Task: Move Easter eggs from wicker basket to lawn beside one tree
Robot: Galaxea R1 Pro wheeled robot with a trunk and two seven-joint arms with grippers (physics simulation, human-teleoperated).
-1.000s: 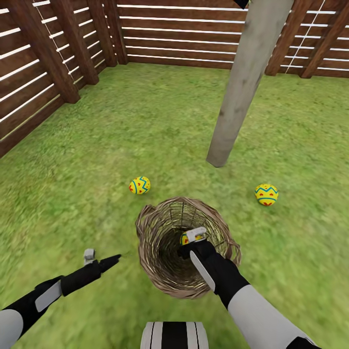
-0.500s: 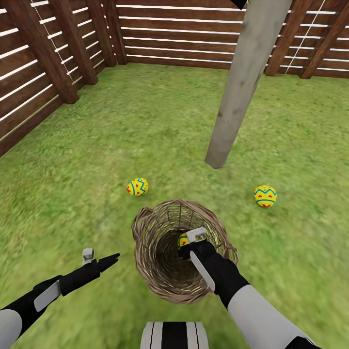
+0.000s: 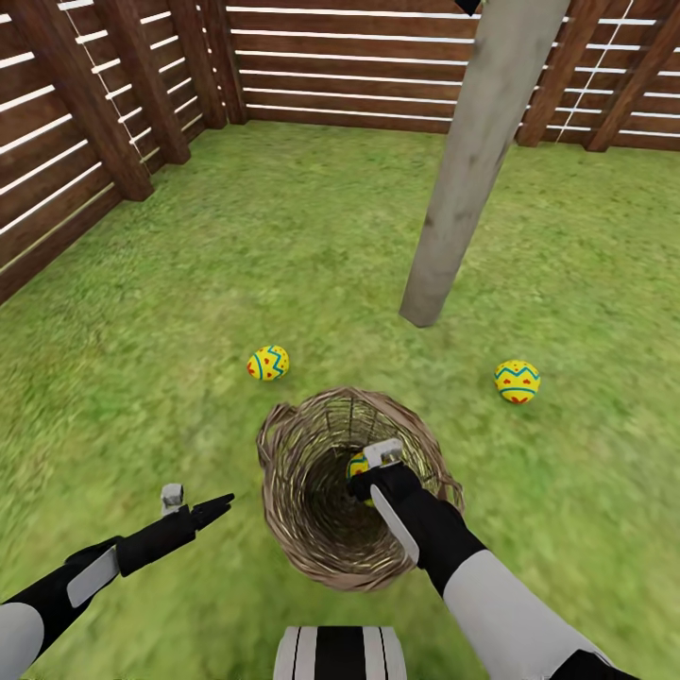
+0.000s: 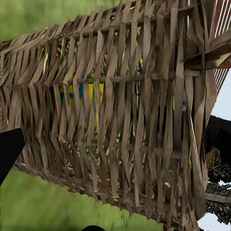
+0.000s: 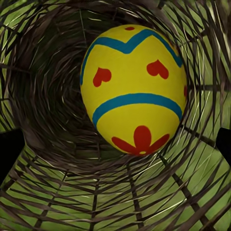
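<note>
brown slatted wooden fence around the yard's corner (thick slanted posts), white gaps between slats

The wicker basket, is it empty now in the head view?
No, the wicker basket holds one yellow egg, beside the right gripper reaching inside, while two other eggs lie on the lawn.

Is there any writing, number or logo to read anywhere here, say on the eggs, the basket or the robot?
None: no words, numbers or logos can be read.
The egg in the basket carries only painted patterns: blue zigzag bands, red hearts and a red flower.
The basket, fence and arms are unmarked.
</note>
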